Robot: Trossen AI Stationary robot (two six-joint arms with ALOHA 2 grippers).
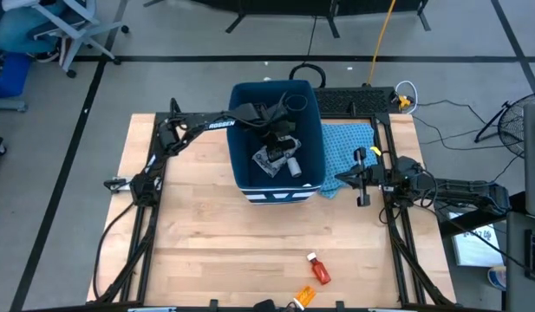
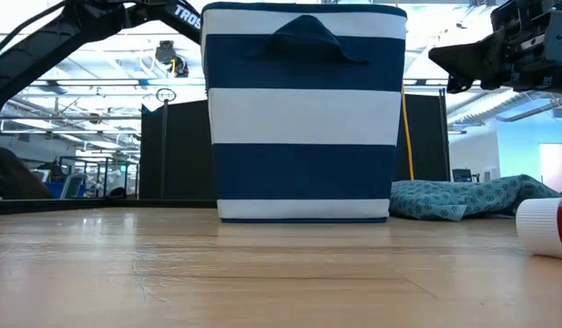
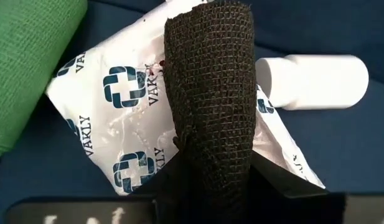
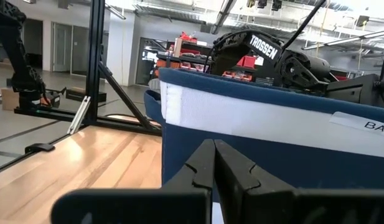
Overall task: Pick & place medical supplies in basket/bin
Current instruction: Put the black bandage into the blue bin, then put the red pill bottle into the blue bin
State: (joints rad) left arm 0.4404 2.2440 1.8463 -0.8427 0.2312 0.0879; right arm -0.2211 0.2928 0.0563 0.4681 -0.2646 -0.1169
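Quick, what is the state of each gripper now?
Left gripper: inside the bin, part open around the black bandage roll.
Right gripper: beside the bin, closed, holding nothing.

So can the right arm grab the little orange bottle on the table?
Probably yes. The orange bottle lies alone on open wood, nothing over it. The right end effector hangs shut beside the blue bin, so it would need to swing over and open first.

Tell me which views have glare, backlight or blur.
Low view: bright windows behind leave the bin backlit, and the near bottle cap at the edge is soft. Left wrist view: the black wrap roll is sharp, with shine on the white packet. Right wrist view: the near fingers are blurred.
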